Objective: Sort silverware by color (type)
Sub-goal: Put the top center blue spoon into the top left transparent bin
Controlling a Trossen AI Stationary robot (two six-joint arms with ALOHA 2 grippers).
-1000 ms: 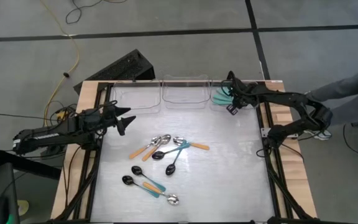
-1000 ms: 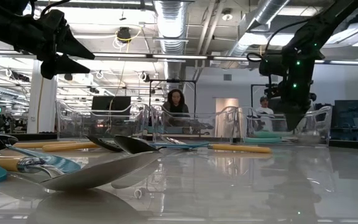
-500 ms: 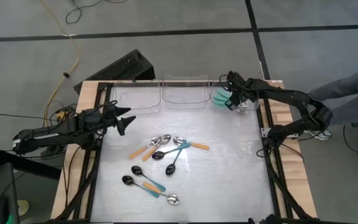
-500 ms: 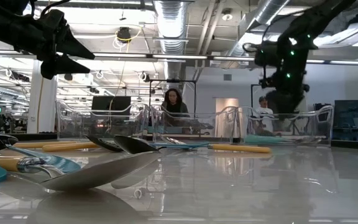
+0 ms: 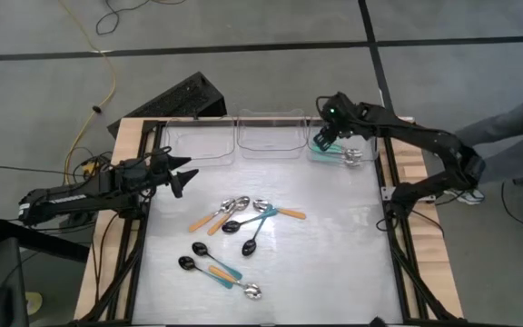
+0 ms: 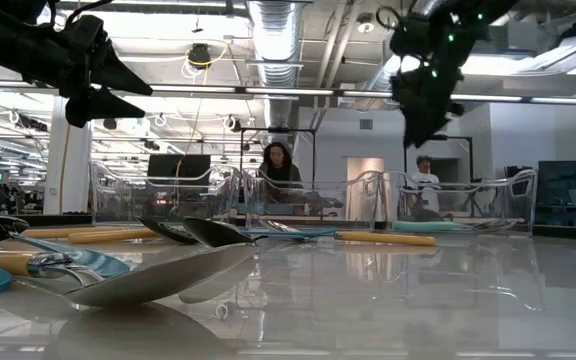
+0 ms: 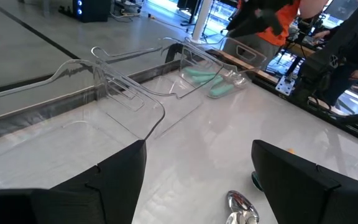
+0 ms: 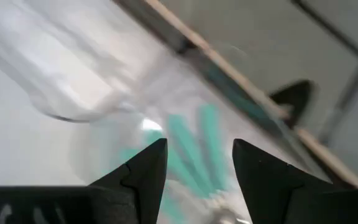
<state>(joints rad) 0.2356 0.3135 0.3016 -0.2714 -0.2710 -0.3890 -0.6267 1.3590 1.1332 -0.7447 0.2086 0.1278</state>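
Left gripper (image 5: 182, 175) hovers over the table's (image 5: 334, 254) left edge, jaws spread wide, nothing between them. Three clear bins sit along the far edge: left bin (image 5: 193, 143) and middle bin (image 5: 269, 136) look empty. Loose spoons (image 5: 243, 218) lie mid-table in two groups: a cluster of orange-handled, teal-handled and black-bowled ones, and nearer the front a second bunch (image 5: 218, 270) with black bowls and a silver one. Right bin (image 5: 341, 156) at the far right corner holds teal-handled spoons (image 7: 205, 78). Right gripper (image 5: 324, 139) hangs above that bin's left side, jaws apart, holding nothing; its wrist view looks down on the teal handles. A person's sleeve (image 5: 507, 136) shows at the right edge.
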